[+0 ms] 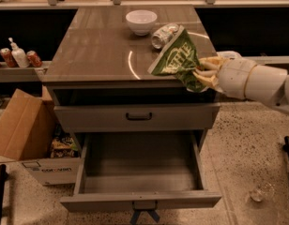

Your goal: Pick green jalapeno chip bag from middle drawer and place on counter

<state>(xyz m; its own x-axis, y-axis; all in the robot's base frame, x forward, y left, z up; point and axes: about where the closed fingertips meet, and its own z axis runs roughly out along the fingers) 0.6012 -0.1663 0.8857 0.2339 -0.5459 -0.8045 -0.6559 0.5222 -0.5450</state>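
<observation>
My gripper (204, 72) is shut on the lower right corner of the green jalapeno chip bag (177, 57) and holds it in the air over the counter's right front corner. The bag is glossy green with a pale lettered logo and tilts up to the left. The counter (102, 46) is a glossy brown-grey slab on the grey cabinet. The middle drawer (140, 175) is pulled fully out below, and nothing shows inside it.
A white bowl (141, 21) and a silvery-green can (163, 34) on its side sit at the counter's back. The upper drawer front (137, 116) is shut. An open cardboard box (27, 130) stands on the floor at left. Cans and a bottle (18, 56) sit on a left ledge.
</observation>
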